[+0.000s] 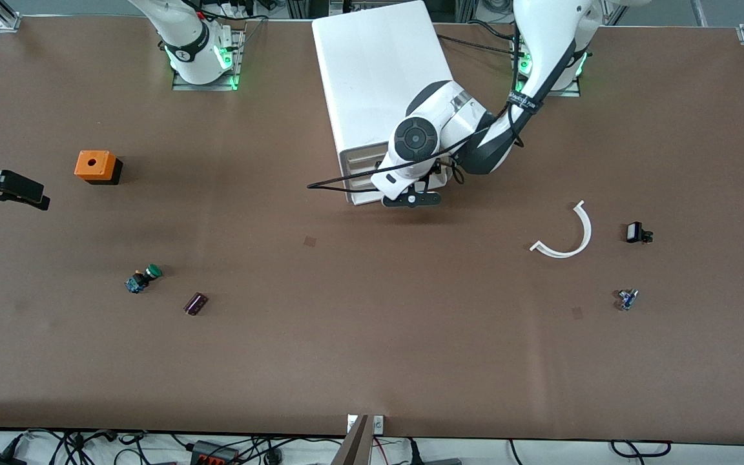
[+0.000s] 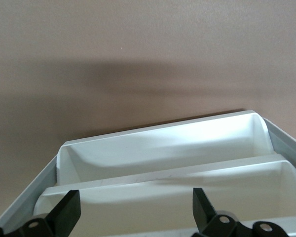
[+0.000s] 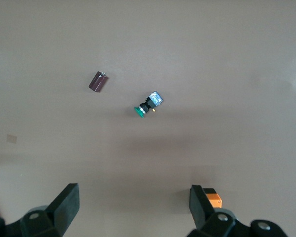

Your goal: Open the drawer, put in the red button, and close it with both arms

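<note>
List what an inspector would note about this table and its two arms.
Surface: brown table, faint marks.
Job's things: white drawer cabinet, drawers look shut; no red cap seen; a small blue part lies toward the left arm's end.
Clutter: orange box, green button, purple cylinder, white curved strip, black part.
Grippers: left gripper open at the cabinet's front; right gripper open over the right arm's end.
Cables: black cable from the left arm's wrist; more along the table's near edge.
Surroundings: metal frame posts at the corners.
</note>
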### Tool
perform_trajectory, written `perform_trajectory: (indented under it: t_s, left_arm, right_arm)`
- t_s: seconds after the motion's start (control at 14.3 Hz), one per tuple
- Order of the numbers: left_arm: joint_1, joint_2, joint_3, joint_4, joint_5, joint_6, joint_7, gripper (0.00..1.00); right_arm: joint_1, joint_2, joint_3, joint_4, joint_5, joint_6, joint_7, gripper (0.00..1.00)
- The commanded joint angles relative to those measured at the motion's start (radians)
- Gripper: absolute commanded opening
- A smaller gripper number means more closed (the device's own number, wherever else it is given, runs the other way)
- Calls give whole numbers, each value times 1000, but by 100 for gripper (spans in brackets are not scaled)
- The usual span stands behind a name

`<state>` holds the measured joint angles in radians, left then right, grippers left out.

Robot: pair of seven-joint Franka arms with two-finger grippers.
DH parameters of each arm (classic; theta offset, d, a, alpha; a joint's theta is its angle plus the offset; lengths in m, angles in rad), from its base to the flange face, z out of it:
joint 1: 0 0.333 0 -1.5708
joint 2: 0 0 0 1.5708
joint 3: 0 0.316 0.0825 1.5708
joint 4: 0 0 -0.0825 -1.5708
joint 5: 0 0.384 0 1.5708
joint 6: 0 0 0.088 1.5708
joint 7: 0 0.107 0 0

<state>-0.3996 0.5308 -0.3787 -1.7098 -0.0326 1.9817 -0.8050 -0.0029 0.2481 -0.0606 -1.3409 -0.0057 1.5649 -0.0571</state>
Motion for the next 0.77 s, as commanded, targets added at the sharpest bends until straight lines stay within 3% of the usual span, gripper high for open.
perform_trajectory:
  t_s: [0.0,0.35,0.7]
  left_arm:
    - [82,-26,-5,45,-12,-46,93,100]
    - [306,-34,4,255,89,-253,326,100]
    - [444,-50,0,383,238,-437,537,100]
  right_arm:
    - [-40,-33,45,-46,-14,17,-17,100]
    - [-35,-67,48,-92,-16,23,-12,100]
    - [-31,-242,51,-367,-17,151,23,100]
